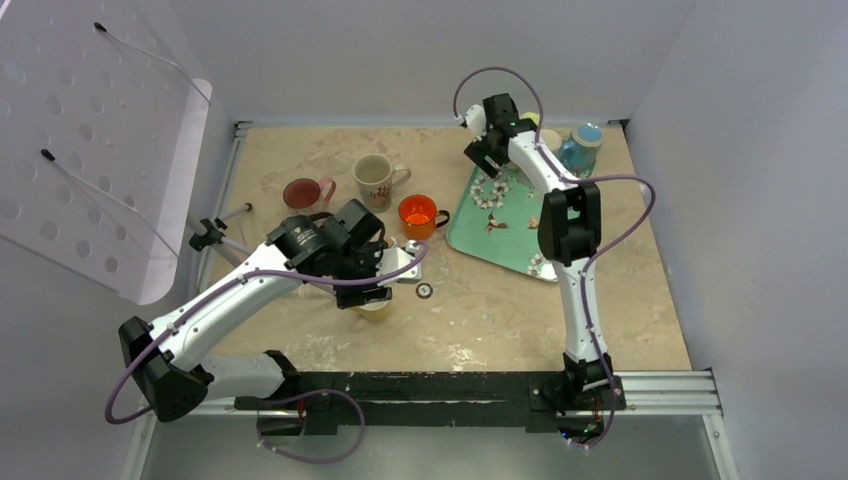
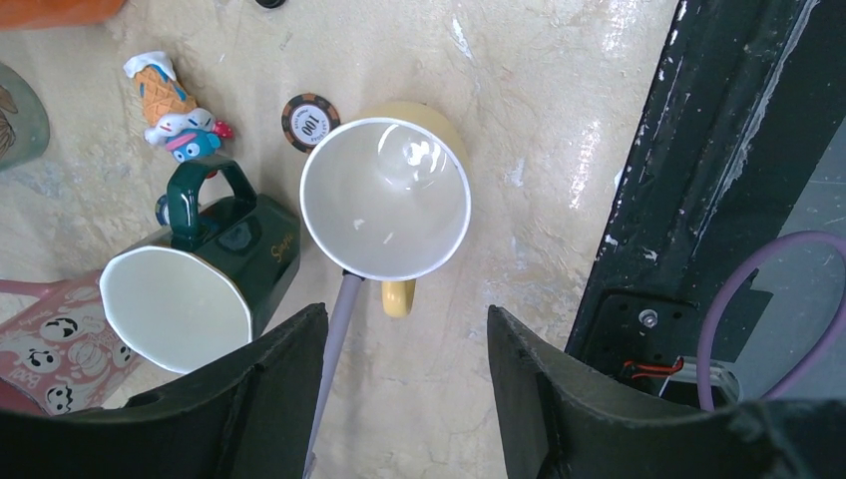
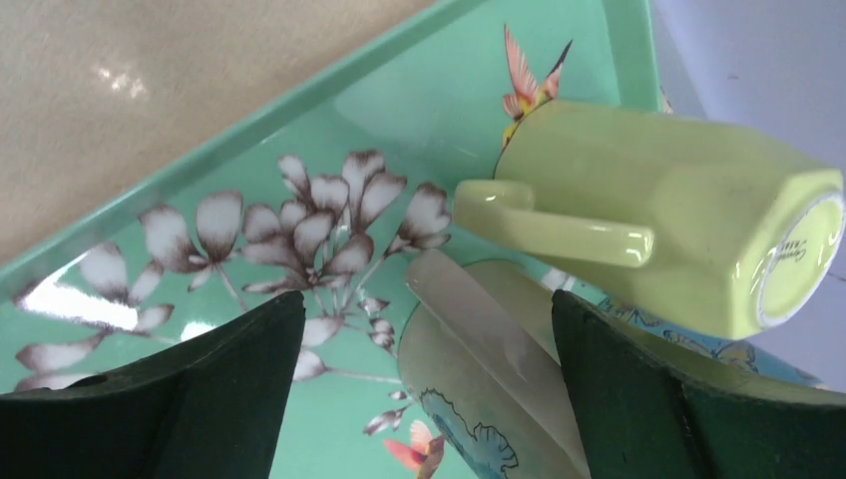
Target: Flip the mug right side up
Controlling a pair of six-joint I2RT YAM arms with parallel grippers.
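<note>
A lime-green mug (image 3: 658, 220) stands upside down in the far corner of the green floral tray (image 3: 299, 130). Its base faces the right of the right wrist view and its handle points at the camera. In the top view only a pale sliver of it (image 1: 548, 135) shows behind the right arm. My right gripper (image 3: 427, 299) is open and empty just above the tray beside it, also seen from above (image 1: 483, 160). My left gripper (image 2: 404, 319) is open and empty over an upright yellow mug (image 2: 387, 200), near the table's middle (image 1: 365, 293).
A dark green mug (image 2: 200, 269), a toy figure (image 2: 170, 105) and a poker chip (image 2: 309, 122) lie by the yellow mug. Maroon (image 1: 303, 193), beige (image 1: 375, 180) and orange (image 1: 418, 215) mugs stand further back. A blue-patterned cup (image 1: 582, 148) stands on the tray. A white panel (image 1: 90, 140) leans at left.
</note>
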